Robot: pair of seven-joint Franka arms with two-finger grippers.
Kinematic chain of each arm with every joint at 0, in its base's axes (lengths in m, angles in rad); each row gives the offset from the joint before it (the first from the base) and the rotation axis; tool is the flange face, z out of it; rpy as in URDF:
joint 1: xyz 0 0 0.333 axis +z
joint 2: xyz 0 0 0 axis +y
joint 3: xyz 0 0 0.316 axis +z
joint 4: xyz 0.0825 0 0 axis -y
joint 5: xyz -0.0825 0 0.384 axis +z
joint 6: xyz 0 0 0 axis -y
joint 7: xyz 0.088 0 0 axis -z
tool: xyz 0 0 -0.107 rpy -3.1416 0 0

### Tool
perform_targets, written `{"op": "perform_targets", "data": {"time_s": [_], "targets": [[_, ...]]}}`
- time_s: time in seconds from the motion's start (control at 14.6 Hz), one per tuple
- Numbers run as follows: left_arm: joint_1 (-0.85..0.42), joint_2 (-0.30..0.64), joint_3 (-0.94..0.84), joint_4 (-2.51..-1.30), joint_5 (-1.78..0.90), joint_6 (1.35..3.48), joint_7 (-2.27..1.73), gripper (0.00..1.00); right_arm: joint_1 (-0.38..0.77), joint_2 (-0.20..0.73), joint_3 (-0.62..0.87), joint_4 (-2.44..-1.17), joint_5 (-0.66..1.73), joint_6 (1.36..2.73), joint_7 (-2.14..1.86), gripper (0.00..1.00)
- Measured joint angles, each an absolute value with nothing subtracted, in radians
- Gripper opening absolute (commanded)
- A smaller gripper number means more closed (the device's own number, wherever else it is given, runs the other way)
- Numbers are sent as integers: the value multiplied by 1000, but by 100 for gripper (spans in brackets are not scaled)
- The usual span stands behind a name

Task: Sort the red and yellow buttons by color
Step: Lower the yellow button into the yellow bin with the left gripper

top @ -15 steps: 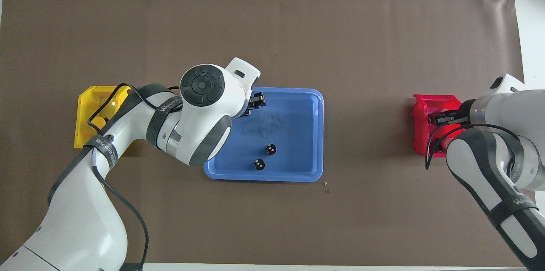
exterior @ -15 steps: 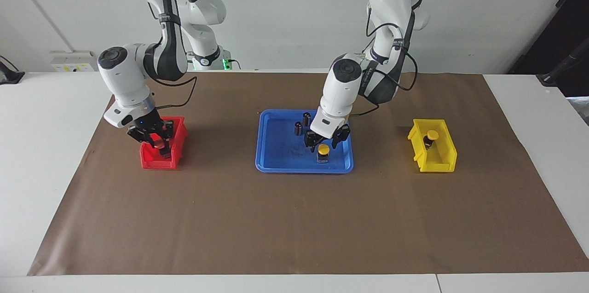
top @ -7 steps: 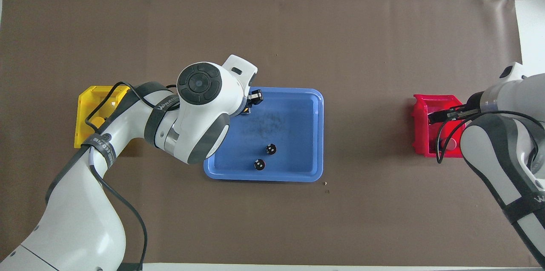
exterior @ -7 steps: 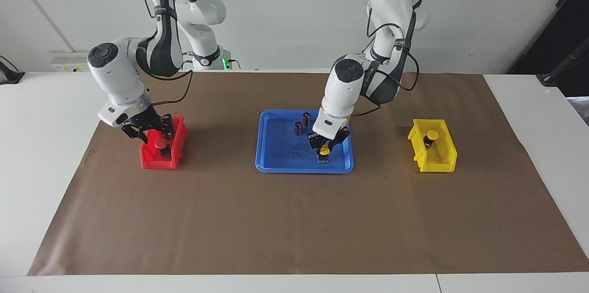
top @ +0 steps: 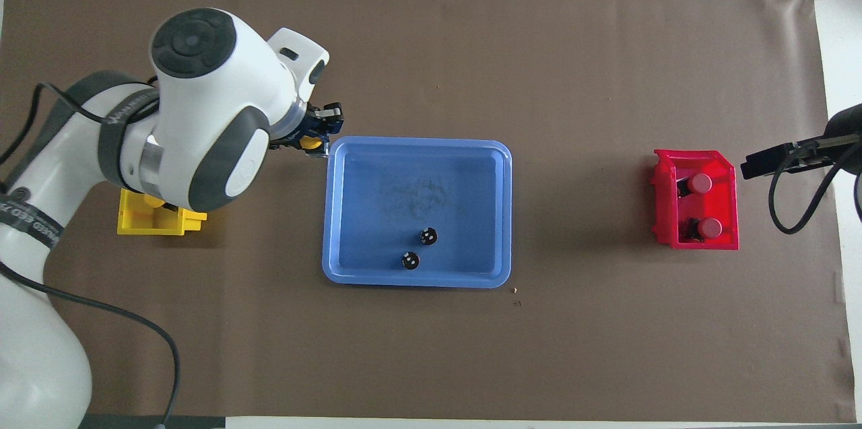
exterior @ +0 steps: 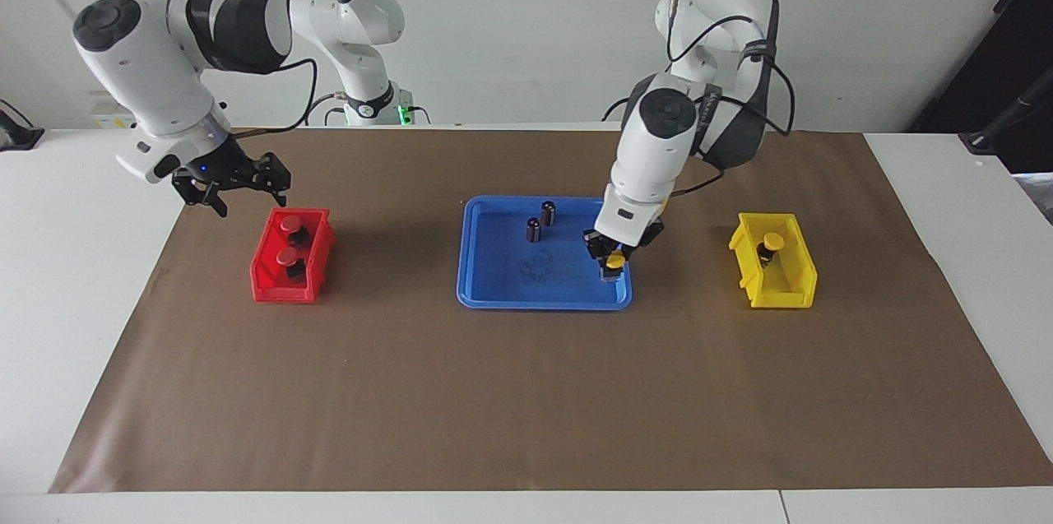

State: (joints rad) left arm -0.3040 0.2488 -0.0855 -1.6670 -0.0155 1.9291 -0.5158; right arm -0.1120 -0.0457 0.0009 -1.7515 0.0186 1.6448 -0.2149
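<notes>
Both red buttons (exterior: pixel 289 240) sit in the red bin (exterior: pixel 271 287), one yellow button (exterior: pixel 772 242) in the yellow bin (exterior: pixel 777 294). Left gripper (exterior: pixel 614 259), jaws clamped on the last yellow button (exterior: pixel 614 261), hangs over the blue tray (exterior: pixel 494 294); right gripper (exterior: pixel 234 183) hovers wide open, empty.

Glossy plastic blue tray (exterior: pixel 494 294), matt brown paper mat (exterior: pixel 526 401)
</notes>
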Motion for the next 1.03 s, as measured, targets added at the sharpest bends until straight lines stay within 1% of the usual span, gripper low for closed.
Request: {"op": "perform_targets", "data": {"time_s": [0.14,0.27,0.55,0.75,0.89,1.03], "targets": [[-193,226,-83,-1663,-16,1882,-342,1,-114,-58,-3,-1680,17,1557,-199,100],[-129,221,-83,-1663,-16,1846,-201,1,-118,-60,-11,-1636,3,1494,-191,100],[-40,223,-83,-1664,-16,1830,-27,1,-148,-55,-25,-1614,-30,1489,-187,100],[34,223,-82,-1678,-16,1837,86,1,-131,-48,-40,-1612,-35,1489,-186,100],[58,219,-83,-1716,-16,1878,123,1,-109,-43,-67,-1611,-38,1489,-186,100],[61,205,-84,-1787,-16,1955,125,1,-108,-38,-75,-1611,-38,1490,-186,100]]}}
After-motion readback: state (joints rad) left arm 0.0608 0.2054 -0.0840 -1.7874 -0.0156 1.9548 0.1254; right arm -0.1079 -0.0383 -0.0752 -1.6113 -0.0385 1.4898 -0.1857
